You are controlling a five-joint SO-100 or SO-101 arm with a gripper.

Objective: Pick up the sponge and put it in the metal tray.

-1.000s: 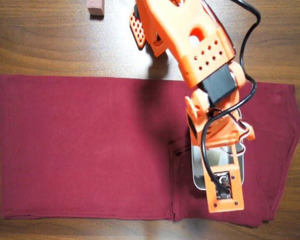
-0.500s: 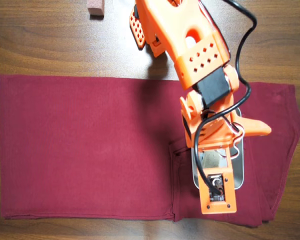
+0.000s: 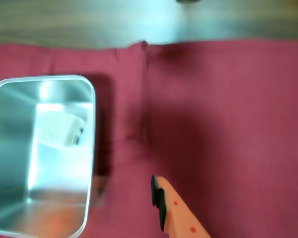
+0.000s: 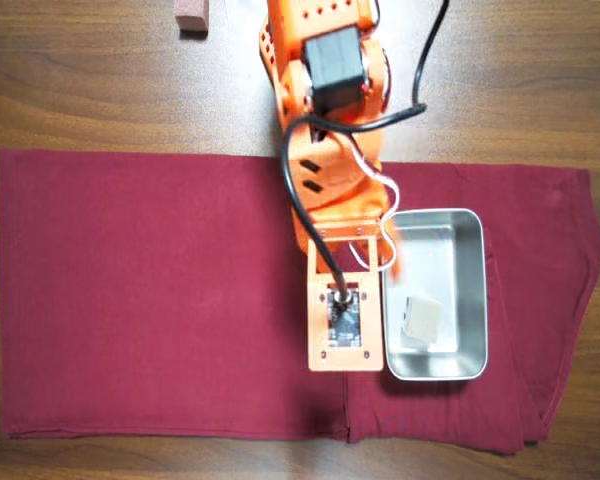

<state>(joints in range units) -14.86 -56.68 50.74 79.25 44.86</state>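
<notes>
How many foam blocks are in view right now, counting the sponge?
2. The sponge lies inside the metal tray, toward its near end in the overhead view. A pinkish-brown block sits on the bare wood at the top edge, partly cropped. The arm might hide others.

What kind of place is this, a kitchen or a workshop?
Probably a hobbyist's desk: a small orange robot arm on a wooden tabletop, with a dark red cloth carrying a metal tray that holds a sponge.

The sponge, a small beige squarish foam block, lies tilted inside the metal tray toward one short end. The tray is a shiny silver rectangular pan with rounded corners and raised rim.
</notes>
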